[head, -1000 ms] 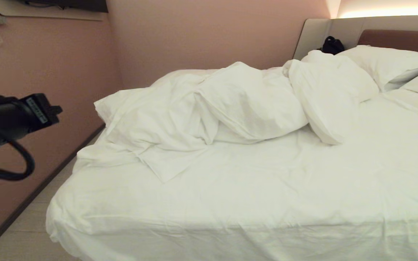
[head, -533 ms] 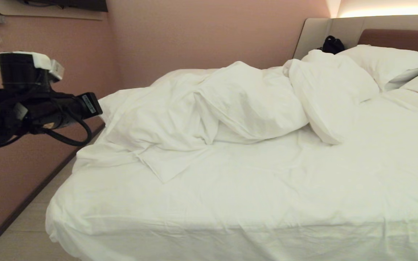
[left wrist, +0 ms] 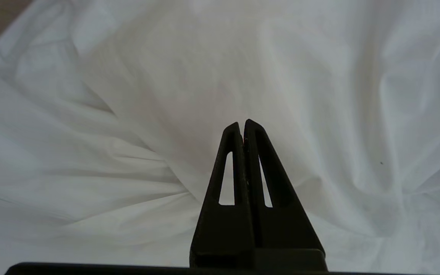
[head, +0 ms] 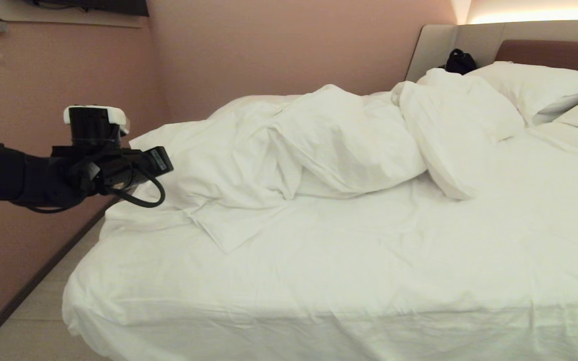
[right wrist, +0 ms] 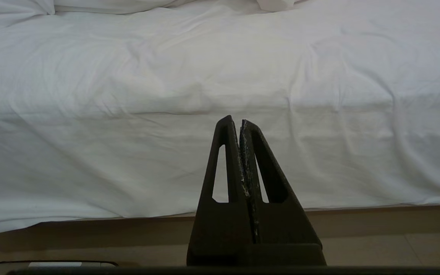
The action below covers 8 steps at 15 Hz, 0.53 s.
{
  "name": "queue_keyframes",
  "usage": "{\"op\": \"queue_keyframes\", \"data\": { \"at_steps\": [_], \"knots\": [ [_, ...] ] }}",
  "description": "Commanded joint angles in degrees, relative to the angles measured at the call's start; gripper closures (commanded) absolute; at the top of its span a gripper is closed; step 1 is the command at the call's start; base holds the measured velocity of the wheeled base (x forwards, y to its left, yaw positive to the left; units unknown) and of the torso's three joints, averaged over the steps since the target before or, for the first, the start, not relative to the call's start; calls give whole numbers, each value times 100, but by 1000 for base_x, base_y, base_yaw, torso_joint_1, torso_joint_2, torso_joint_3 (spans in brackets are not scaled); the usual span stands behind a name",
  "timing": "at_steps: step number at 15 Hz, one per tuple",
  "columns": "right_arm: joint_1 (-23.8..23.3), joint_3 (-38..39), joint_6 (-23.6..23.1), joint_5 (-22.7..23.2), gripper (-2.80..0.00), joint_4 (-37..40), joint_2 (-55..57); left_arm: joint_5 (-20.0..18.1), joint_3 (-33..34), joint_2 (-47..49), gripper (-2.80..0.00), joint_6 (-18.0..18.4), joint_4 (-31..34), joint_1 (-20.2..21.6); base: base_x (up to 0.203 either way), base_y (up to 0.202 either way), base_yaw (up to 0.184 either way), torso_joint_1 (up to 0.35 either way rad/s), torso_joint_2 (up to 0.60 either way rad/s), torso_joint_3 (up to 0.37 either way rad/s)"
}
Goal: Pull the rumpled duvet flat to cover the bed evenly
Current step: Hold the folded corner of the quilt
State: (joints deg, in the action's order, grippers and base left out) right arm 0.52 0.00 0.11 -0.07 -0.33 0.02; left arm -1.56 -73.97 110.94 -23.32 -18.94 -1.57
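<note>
Duvet (head: 289,150) sat bunched in heap along far side of bed (head: 319,281), near wall, so near half was bare sheet. We had left gripper (left wrist: 243,128) out over heap's left end, fingers pressed together, holding nothing, not touching cloth. Right gripper (right wrist: 240,124) parked low facing bed's near edge, fingers together, empty. Guess we'd open before grabbing edge.

bedroom | bed (head: 319,281), pillows (head: 535,87), padded headboard (head: 550,50)
</note>
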Motion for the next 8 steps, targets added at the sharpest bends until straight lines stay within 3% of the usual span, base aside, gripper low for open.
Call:
{"op": "queue_keyframes", "data": {
  "at_steps": [1, 3, 8],
  "knots": [
    [9, 0, -2, -1, 0, -2, -2, -103, -4, 77, 0, -121, -111, -73, 0, 0, 0, 0, 0, 0],
    [3, 0, -2, -1, 0, -2, -2, -310, -7, 155, 0, -332, -231, -251, 0, 0, 0, 0, 0, 0],
    [4, 0, -2, -1, 0, -2, -2, -389, -110, 408, 0, -413, -233, -304, 0, 0, 0, 0, 0, 0]
  ]
}}
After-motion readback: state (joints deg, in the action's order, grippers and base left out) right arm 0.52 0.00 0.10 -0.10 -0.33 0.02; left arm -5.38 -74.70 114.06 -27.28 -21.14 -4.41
